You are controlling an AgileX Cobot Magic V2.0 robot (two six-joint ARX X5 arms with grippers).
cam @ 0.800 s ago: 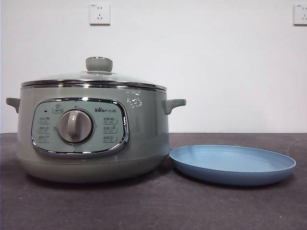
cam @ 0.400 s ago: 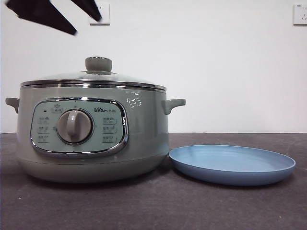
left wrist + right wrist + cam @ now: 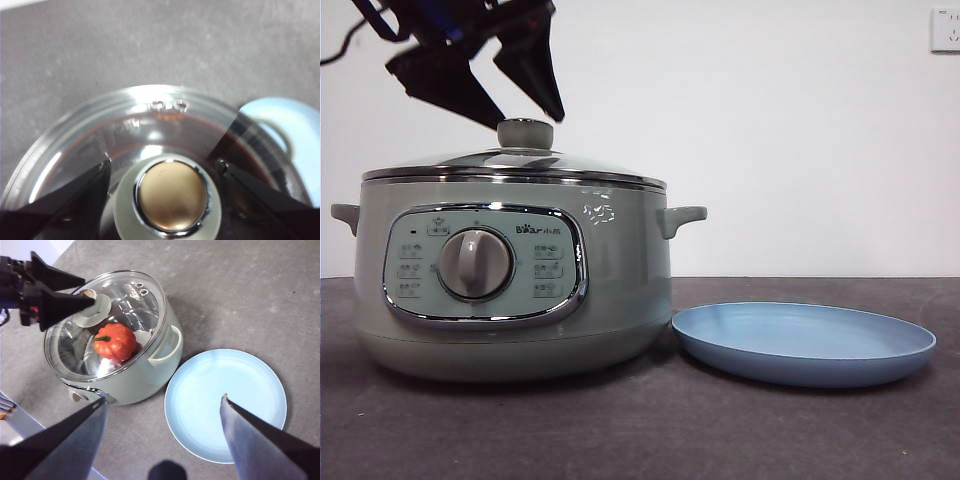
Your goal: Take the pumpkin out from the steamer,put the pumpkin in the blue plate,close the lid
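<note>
left gripper (image 3: 525, 122) spread open just above the lid's knob (image 3: 526, 133)

blue plate (image 3: 804, 342) lies bare just beside the steamer (image 3: 510, 275); the pumpkin (image 3: 115, 341) sits inside under the closed glass lid (image 3: 107, 322); right gripper (image 3: 162, 407), jaws apart, hangs high over both.

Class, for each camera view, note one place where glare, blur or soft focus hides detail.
Front view: glare streaks the lid. Left wrist view: the knob and left pincer are soft, and bright reflections wash over the glass. Right wrist view: the right pincer is blurred, yet the pumpkin and blue plate stay sharp.
</note>
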